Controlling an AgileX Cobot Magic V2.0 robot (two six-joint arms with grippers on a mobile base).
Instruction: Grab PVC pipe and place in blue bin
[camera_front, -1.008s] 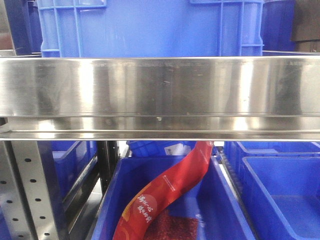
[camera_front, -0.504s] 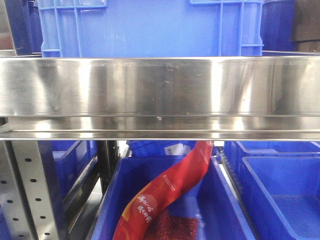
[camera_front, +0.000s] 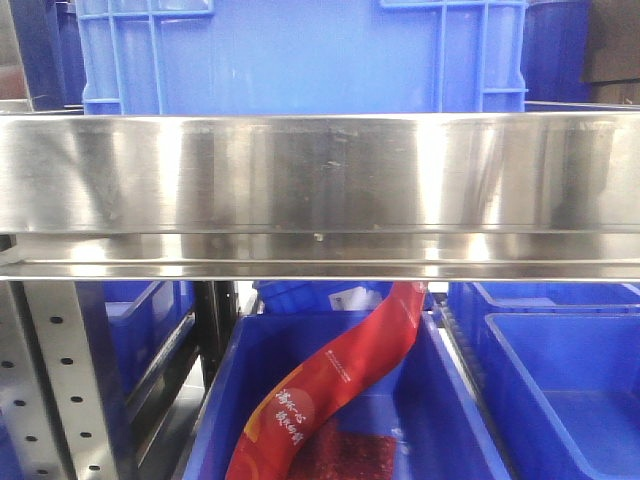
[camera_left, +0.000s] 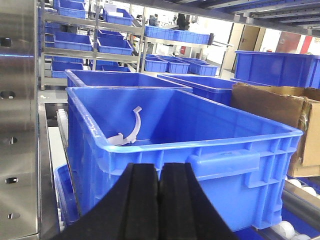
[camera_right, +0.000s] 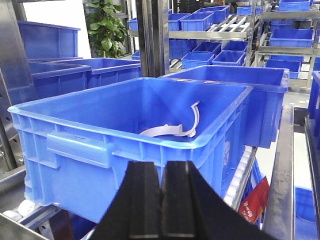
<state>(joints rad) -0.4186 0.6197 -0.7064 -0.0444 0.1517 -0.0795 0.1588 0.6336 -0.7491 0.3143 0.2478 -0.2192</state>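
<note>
The PVC pipe (camera_left: 131, 131) is a small white curved strip lying inside the big blue bin (camera_left: 240, 150) near its left wall. From the other side, the PVC pipe (camera_right: 175, 127) rests on the floor of the blue bin (camera_right: 75, 145) by its near-right corner. My left gripper (camera_left: 160, 172) is shut and empty, just outside the bin's near wall, below the rim. My right gripper (camera_right: 163, 172) is likewise shut with nothing in it, in front of the opposite wall. The front view shows neither gripper nor the pipe.
A steel shelf rail (camera_front: 320, 190) spans the front view, with a blue crate (camera_front: 300, 55) above and lower bins (camera_front: 440, 400) holding a red packet (camera_front: 330, 385). A cardboard box (camera_left: 280, 115) stands right of the bin. Steel uprights (camera_left: 17, 120) and roller tracks (camera_right: 240, 170) flank it.
</note>
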